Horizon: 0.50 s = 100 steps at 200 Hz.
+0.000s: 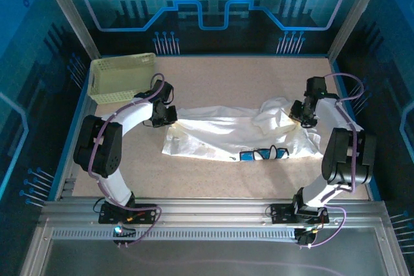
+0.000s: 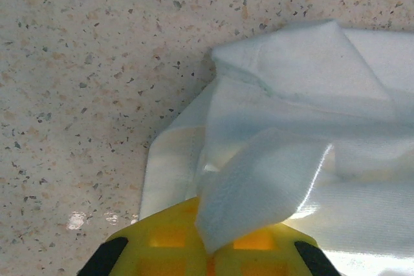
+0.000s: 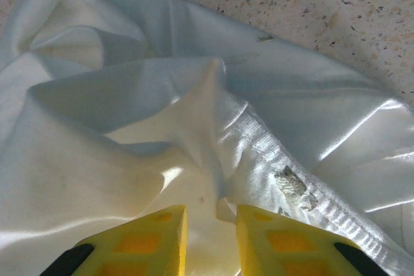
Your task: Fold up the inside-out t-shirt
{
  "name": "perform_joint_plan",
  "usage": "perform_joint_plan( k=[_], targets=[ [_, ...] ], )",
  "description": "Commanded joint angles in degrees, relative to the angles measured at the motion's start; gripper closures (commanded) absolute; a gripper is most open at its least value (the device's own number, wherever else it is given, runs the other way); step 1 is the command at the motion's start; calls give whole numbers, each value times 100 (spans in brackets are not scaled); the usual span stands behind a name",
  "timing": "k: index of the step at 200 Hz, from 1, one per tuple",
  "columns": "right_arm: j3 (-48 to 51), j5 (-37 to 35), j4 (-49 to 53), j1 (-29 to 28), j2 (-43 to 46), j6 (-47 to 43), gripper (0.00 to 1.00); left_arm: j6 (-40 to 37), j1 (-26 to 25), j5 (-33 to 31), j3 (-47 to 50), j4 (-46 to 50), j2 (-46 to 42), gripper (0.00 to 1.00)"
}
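ROBOT ARMS AT EITHER END OF A SHIRT: A white, soft-cloth short-sleeved t-shirt [image 1: 233, 139] with a small blue-and-dark print lies spread on the speckled beige worktop [image 1: 226, 82]. Its long axis runs left to right between the two arms. The left arm [image 1: 136, 117] bends inward to the shirt's left end. Its jaws are clenched on a pinch of white fabric that rises from between the yellow fingers [image 2: 168, 244]. The right arm [image 1: 336, 111] curls over the bunched right end. Its jaws stand slightly parted and released, with a ridge of cloth and a stitched hem just ahead of its yellow fingers [image 3: 155, 237] and nothing visibly pinched. Each arm is nearest its own end. A pale yellow-green lattice plastic basket [image 1: 123, 77] sits at the far left corner, apart from the shirt. Folding looks barely begun, and the next move likely depends on the right jaws taking hold of that bunched end.
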<state>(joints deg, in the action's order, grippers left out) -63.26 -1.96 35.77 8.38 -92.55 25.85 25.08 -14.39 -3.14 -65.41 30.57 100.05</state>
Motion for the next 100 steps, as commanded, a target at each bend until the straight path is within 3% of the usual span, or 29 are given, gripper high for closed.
perform_joint_plan(
  k=[1,39,84,100],
  targets=[
    [-45,-39,-44,56,-153,-47,71,-38,60,122,48,4,-141,93],
    [-124,-166,-38,18,-285,-32,75,-38,59,121,46,27,-143,93],
    [-180,-307,108,-9,-182,-3,98,-36,67,105,98,-2,-185,93],
    [-160,-469,233,3,109,35,100,-56,98,207,170,-91,-260,93]
  ],
)
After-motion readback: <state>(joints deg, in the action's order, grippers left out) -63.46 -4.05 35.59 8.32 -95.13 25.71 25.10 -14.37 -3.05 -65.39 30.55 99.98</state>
